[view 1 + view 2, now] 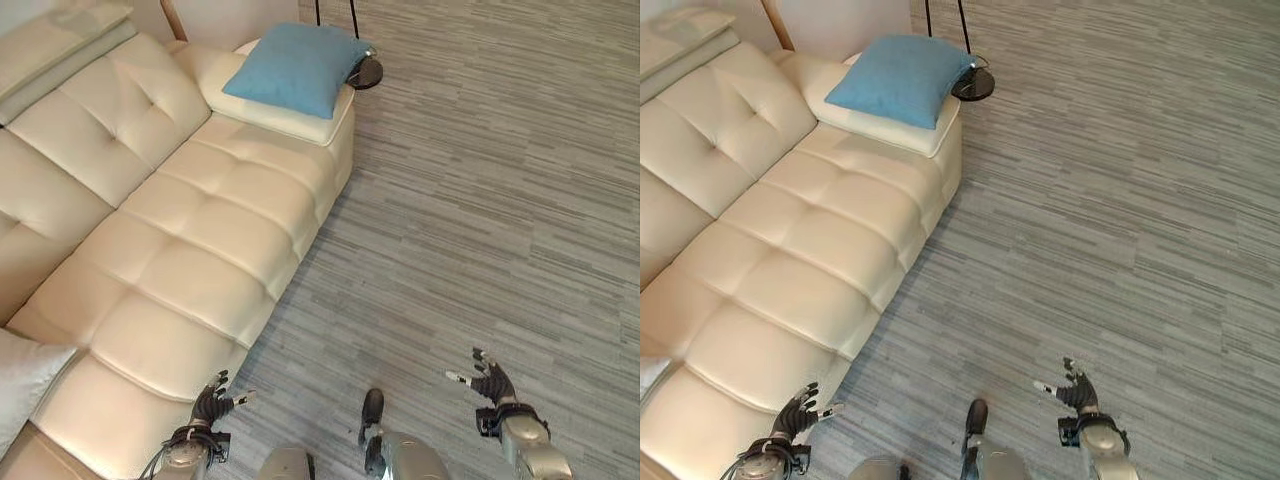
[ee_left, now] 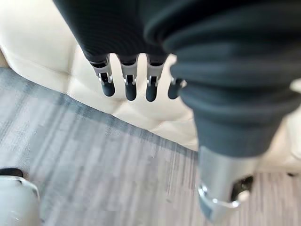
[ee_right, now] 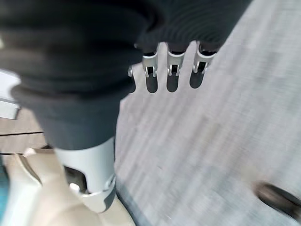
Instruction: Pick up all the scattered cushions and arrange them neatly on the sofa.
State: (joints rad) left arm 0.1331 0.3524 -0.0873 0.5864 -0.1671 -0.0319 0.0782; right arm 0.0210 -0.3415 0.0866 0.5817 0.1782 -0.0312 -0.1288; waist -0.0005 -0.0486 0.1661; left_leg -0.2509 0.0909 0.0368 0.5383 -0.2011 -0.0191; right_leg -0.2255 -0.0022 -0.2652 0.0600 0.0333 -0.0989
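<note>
A blue cushion [image 1: 296,66] is seen lying on the far armrest of a cream sofa [image 1: 190,250], well ahead of both hands. The left hand [image 1: 210,405] is held relaxed and empty by the sofa's front edge; the right hand [image 1: 492,384] is spread, empty, over grey floor [image 1: 480,200].

Well left of the left robot hand [image 1: 207,405], a pale cushion [image 1: 25,380] is cut off by the frame edge; the sofa [image 1: 190,250] runs off too.

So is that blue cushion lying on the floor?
No, the blue cushion rests on the far end of the cream sofa, on its wide armrest, above the grey floor.
</note>
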